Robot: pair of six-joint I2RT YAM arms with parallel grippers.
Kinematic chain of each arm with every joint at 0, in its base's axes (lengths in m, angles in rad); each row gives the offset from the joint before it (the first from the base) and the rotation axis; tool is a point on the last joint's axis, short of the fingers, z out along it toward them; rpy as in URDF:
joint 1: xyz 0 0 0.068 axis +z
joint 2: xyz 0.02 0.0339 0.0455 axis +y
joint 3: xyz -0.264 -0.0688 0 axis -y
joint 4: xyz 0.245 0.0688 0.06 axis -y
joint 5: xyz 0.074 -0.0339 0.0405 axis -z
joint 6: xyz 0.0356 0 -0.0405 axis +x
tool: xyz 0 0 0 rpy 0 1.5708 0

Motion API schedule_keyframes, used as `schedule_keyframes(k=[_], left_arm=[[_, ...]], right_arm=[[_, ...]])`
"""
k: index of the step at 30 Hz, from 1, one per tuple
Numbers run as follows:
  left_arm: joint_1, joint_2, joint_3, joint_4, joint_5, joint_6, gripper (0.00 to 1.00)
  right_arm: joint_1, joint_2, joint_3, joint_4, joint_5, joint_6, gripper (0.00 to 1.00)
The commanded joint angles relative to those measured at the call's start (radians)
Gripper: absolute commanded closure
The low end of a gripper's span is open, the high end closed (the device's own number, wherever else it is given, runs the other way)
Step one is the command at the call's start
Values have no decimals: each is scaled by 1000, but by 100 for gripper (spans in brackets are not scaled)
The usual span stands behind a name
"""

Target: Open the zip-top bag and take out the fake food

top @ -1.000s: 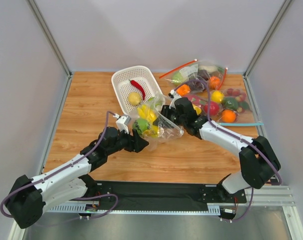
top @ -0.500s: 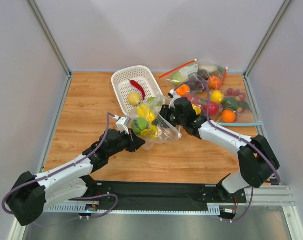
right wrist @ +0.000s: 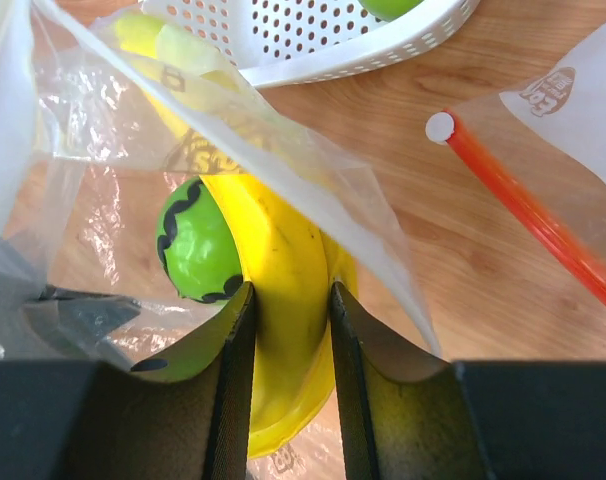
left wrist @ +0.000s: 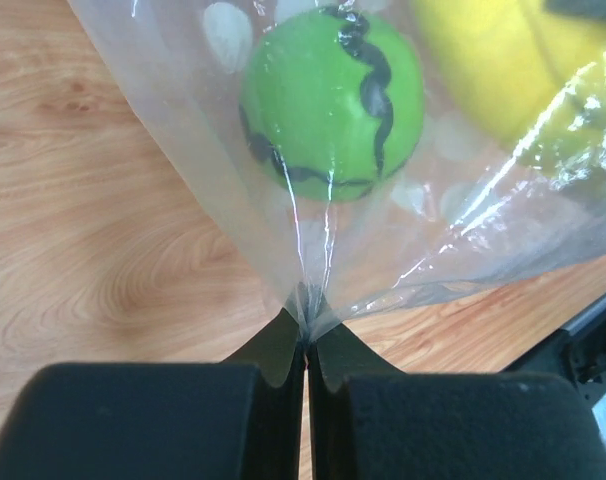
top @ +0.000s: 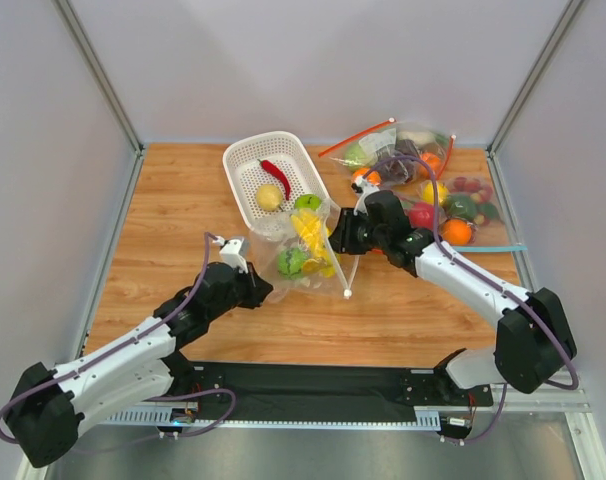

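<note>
Left gripper clamped on a fold of the bag, right gripper closed around the banana: more than halfway through, I judge.
I hold the dotted bag near the middle of the table, just in front of the basket, its mouth open toward my right arm. The chili, the yellow round fruit and one green apple lie in the basket. Left inside the bag are the banana and the small watermelon, touching each other. The banana should come out next, then that watermelon, with the bag pinned by my left.
</note>
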Motion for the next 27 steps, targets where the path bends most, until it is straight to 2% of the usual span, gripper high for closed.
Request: schedule_keyframes(k=[1,13,23,27], left_arm=[[0,43,43,-56,-22,24,100],[48,83,74,-79,0,30,100],[74,59,109,-130,8,53,100],[89,65,123,-132,20,55,100]], right_arm=[[-8,-55,56,-47,-8,-54,100],[-6,-153,114,-310,34,-225,100],[-5,-181,122,-495,-5,-282,100],[4,-217,100,-552,-73,-275,100]])
